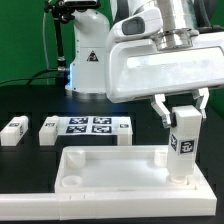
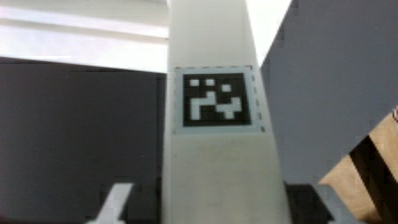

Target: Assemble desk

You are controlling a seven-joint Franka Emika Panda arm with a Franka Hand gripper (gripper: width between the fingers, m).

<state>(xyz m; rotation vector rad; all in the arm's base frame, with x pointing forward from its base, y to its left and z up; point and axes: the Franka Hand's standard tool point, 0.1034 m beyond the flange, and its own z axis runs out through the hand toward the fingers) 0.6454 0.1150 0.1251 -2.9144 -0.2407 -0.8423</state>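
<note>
The desk's large white panel (image 1: 115, 170) lies on the black table with its raised rim up and round sockets at the corners. My gripper (image 1: 183, 108) is shut on a white block leg (image 1: 184, 143), which stands upright over the panel's corner on the exterior view's right. The leg's lower end is at the corner socket; whether it is seated I cannot tell. In the wrist view the leg (image 2: 221, 130) fills the middle, its black-and-white tag facing the camera, with a finger (image 2: 118, 200) on either side. Two more tagged legs (image 1: 13, 130) (image 1: 49, 129) lie on the table at the exterior view's left.
The marker board (image 1: 92, 127) lies flat behind the panel, between the loose legs and the gripper. The robot's white base (image 1: 90, 55) stands at the back. Light tan flooring (image 2: 368, 170) shows past the table edge in the wrist view.
</note>
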